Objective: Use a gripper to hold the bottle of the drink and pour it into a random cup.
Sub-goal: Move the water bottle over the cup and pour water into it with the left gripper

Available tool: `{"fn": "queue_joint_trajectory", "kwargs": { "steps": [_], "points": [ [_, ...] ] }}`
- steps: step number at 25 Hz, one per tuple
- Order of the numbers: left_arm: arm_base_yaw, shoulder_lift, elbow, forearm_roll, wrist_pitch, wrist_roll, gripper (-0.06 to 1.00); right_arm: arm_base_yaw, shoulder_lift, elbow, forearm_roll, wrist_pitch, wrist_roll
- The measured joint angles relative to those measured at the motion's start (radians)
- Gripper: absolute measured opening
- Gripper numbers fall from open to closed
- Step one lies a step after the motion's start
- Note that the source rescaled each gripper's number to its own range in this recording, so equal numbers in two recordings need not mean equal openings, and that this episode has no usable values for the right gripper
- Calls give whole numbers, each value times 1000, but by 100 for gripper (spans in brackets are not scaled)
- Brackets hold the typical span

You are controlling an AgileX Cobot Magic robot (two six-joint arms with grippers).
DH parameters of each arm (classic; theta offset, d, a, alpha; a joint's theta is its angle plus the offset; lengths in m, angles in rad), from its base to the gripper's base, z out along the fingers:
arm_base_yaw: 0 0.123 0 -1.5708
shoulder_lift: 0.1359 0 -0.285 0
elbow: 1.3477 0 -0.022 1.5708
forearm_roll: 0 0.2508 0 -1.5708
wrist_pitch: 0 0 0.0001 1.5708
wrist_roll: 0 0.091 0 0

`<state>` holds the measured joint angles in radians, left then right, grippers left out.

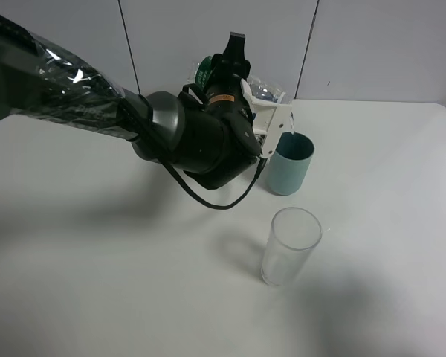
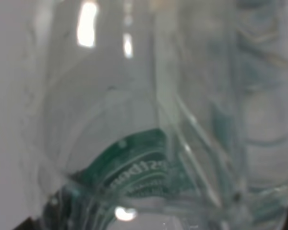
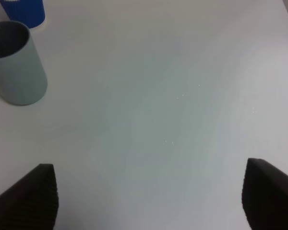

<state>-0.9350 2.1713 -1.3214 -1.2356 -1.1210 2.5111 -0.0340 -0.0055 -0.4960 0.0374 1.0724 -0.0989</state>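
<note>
the left gripper [image 1: 236,78] pinched the bottle [image 1: 267,94], tilted just above the cup [image 1: 290,165]. pouring well probably meant holding its neck over the cup's mouth and tipping slowly.

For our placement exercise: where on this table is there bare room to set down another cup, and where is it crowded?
Free: the table left of the glass, and the right side beyond the cup and glass. Crowded: back middle, where the left gripper holds the bottle by the cup.
</note>
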Motion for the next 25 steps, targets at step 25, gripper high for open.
{"fn": "queue_joint_trajectory", "kwargs": {
  "steps": [25],
  "points": [
    [0,0,0,0,-20,44,1,0,0,0,0,0,0]
  ]
}}
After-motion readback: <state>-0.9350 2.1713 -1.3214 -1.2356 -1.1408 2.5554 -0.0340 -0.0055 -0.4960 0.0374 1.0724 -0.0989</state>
